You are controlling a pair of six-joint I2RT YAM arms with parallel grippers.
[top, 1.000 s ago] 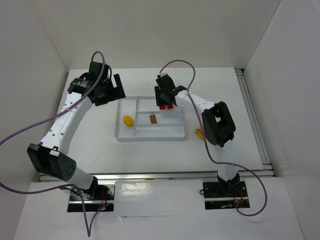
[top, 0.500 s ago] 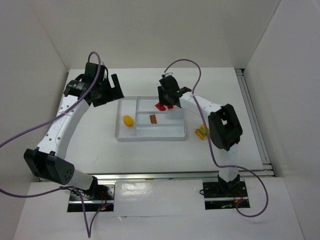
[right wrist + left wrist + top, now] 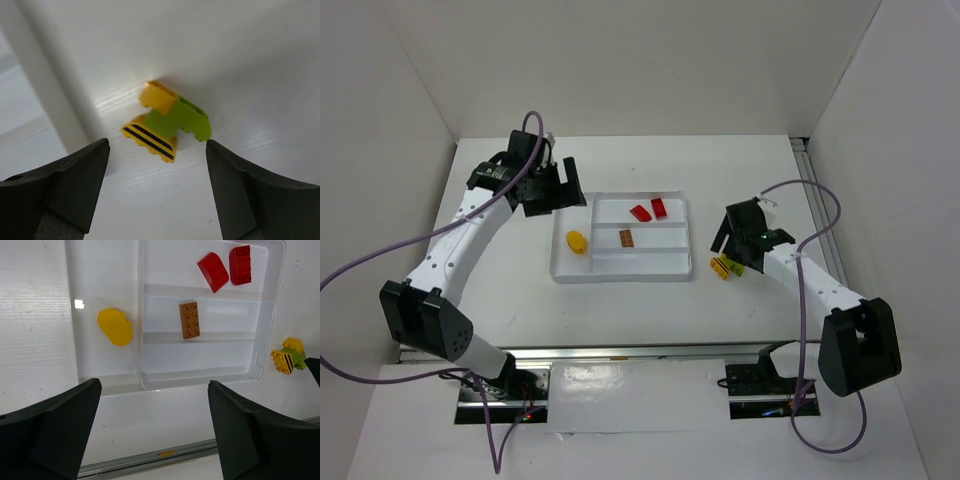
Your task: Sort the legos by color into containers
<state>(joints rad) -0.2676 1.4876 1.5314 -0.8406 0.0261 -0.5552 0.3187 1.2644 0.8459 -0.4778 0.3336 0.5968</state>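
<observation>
Two red bricks (image 3: 641,212) released in tray (image 3: 620,279); right hand (image 3: 733,252) withdrawn, open.

The left arm (image 3: 460,240) reaches forward, elbow bent, and its left gripper (image 3: 562,188) faces down with jaws spread wide, nothing between them. The right arm (image 3: 810,285) stretches low, its right gripper (image 3: 735,248) tilted down, jaws equally wide.

- Which colours lie before the right pincer (image 3: 156,167)?
- I see a lime green brick (image 3: 182,119), an orange-yellow brick (image 3: 157,96) and a striped brick (image 3: 150,141), yellow with black lines. Before my left pincer (image 3: 154,405): a white tray (image 3: 270,315), two red bricks (image 3: 213,271) (image 3: 240,264), a brown brick (image 3: 189,320), a yellow piece (image 3: 115,326).
</observation>
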